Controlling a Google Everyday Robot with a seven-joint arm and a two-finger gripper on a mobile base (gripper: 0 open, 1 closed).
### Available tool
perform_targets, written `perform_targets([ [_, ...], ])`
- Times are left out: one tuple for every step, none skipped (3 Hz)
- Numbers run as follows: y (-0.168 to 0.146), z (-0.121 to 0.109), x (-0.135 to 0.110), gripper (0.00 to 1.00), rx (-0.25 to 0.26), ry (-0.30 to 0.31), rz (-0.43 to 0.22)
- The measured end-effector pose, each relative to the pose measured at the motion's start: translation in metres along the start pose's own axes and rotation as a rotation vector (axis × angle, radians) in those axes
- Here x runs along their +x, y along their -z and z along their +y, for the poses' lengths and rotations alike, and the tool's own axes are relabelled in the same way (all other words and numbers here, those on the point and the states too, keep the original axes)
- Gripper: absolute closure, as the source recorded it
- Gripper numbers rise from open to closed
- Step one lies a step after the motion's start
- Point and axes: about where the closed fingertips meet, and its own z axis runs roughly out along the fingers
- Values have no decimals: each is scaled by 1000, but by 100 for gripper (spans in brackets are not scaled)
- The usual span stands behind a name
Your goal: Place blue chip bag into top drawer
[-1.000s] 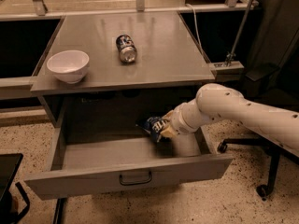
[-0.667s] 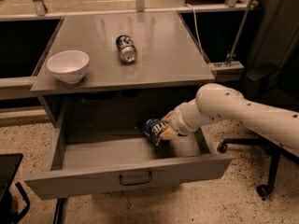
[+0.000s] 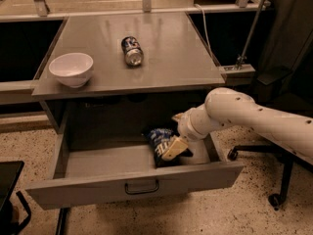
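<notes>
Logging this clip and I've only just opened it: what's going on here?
The robot's arm reaches in from the right into the open drawer. Its gripper is down inside, near the right end, and appears open at the bag. The bag sits low within the drawer walls and looks released. On the counter above, a bowl stands at the left and a can lies on its side, both clear of the arm.

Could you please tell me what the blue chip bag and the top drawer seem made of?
The blue chip bag: likely foil, crinkled and glossy, lying by the gripper inside the drawer. The top drawer: probably painted metal, flat matte grey panels.
</notes>
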Motion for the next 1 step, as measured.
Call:
perform_targets([
  [0, 0, 0, 0, 0, 0, 0],
])
